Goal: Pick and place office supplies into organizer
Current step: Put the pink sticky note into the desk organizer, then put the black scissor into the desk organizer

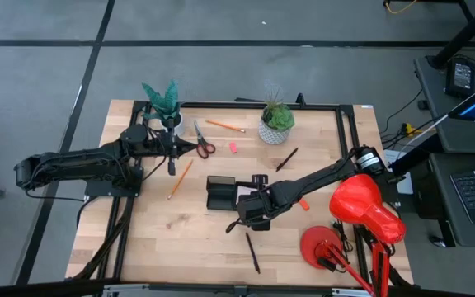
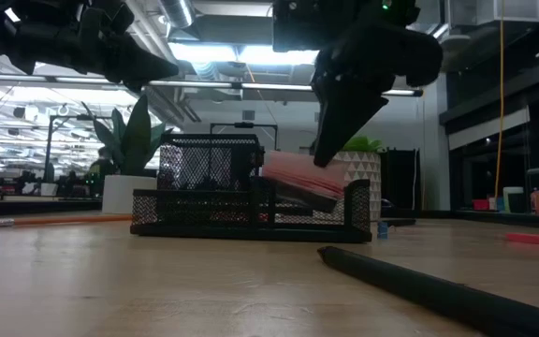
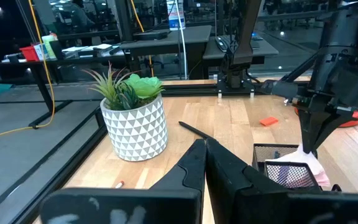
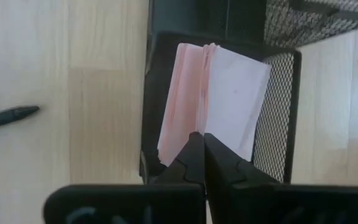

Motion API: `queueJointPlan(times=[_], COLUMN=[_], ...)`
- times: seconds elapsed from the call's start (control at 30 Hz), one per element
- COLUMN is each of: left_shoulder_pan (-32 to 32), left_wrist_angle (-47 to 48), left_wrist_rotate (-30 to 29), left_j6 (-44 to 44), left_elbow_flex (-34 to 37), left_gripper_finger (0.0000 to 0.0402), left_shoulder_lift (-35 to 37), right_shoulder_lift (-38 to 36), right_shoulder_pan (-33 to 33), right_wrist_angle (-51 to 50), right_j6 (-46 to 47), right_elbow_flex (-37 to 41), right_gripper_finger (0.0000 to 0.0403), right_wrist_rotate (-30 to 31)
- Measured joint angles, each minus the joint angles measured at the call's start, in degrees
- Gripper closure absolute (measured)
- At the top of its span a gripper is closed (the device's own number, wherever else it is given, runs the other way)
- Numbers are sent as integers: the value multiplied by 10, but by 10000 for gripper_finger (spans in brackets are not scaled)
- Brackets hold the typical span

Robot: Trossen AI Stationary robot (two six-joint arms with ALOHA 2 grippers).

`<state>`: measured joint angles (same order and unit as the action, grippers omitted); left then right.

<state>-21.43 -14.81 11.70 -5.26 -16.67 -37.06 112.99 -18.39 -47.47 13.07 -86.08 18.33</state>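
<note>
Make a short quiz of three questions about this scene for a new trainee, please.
1. True or false: the pink sticky-note block lies flat in the black mesh organizer.
2. Which gripper is above that block: A left, B right?
3. Fill in: the red-handled scissors lie on the wooden ____.

Key: 1 false, it leans tilted on the rim. 2 B, the right gripper, shut. 3 table.
</note>
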Motion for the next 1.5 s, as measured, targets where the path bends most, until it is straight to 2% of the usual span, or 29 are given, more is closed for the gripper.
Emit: queueJointPlan(times=[0.9, 1.5], left_shoulder_pan=[0, 0], left_wrist_angle=[-1, 0], left_wrist_rotate=[0, 0], left_j6=[0, 0], left_elbow_flex=[0, 0], left_gripper_finger=[395, 395], left_shoulder_lift=[0, 0], right_shoulder_lift=[20, 20], right_shoulder_pan=[24, 29], right_wrist_angle=[2, 8], right_j6=[-11, 15], right_elbow_flex=[1, 1], right_gripper_finger=[399, 300], right_wrist_rotate=[-30, -30])
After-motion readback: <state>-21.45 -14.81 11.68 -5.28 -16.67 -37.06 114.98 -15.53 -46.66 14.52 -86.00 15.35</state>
